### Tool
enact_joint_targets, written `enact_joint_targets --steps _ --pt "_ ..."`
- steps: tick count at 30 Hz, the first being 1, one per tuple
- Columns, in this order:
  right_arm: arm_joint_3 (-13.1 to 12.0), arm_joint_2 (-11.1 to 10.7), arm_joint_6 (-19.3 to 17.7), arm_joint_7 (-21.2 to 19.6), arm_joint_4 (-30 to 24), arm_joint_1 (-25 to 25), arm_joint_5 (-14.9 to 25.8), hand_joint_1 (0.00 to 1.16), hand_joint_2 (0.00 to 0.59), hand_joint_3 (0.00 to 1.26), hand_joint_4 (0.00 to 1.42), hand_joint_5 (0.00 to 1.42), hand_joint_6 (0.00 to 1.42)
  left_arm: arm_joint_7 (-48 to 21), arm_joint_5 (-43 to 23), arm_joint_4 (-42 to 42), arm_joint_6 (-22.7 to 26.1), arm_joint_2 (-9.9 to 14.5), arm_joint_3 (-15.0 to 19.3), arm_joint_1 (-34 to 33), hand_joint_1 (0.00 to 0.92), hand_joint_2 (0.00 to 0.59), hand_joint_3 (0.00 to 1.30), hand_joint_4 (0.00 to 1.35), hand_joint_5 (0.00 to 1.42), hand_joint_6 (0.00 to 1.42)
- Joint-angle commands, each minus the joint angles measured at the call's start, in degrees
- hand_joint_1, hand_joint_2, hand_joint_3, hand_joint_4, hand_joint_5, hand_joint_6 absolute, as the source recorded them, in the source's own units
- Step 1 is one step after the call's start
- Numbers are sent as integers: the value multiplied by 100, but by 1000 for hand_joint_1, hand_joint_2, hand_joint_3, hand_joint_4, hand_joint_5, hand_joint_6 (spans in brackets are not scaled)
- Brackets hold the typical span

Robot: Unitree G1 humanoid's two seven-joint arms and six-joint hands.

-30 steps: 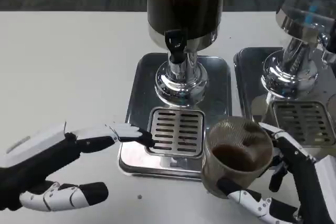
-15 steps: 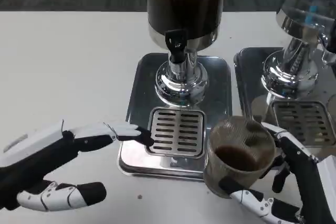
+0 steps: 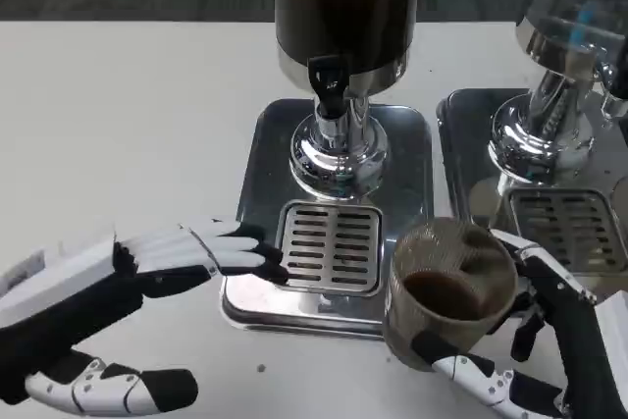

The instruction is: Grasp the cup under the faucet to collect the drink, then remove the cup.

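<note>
A: Where's the cup (image 3: 449,293)?

B: In our right hand (image 3: 535,340), at about 4 o'clock from the drip grate (image 3: 331,246). Fingers wrap its far side and thumb sits under the near wall, so we're holding it. There's dark drink in the bottom.

A: Anything changed in the last second?

B: The cup has crept a little toward us and to the right. It's off the grate now, overhanging the front right corner of the steel tray (image 3: 255,159). It still looks upright and the liquid looks level.

A: So it's clear of the faucet (image 3: 329,80)?

B: Yes. The spout is at 11 o'clock from the cup, well apart, with the bare grate below it. We judge collection done and we're in the remove step.

A: Left hand (image 3: 118,287)?

B: It holds nothing, fingers stretched out and apart, thumb low at 6 o'clock. Fingertips lie at the grate's left edge, about 9 o'clock. The hand has rolled slightly and risen since a second ago, and the tips have barely moved.

A: Risks?

B: The second dispenser (image 3: 564,66) and its tray (image 3: 461,159) sit at 1 o'clock from the cup, near our right hand. We'd keep the pull straight back at 6 o'clock and keep the cup level. We can't tell whether the cup is touching the tray rim.
</note>
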Motion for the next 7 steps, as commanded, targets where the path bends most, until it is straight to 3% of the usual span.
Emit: enact_joint_targets --steps 1,7 --pt "-44 7 -278 -32 -208 -10 102 653 232 608 698 826 1114 171 70 60 -117 106 -22 -31 0 196 251 140 87 109" --pt "-40 15 -286 -31 -201 -5 103 653 232 613 698 837 1114 262 88 68 -161 152 -52 -11 0 196 251 138 83 100"
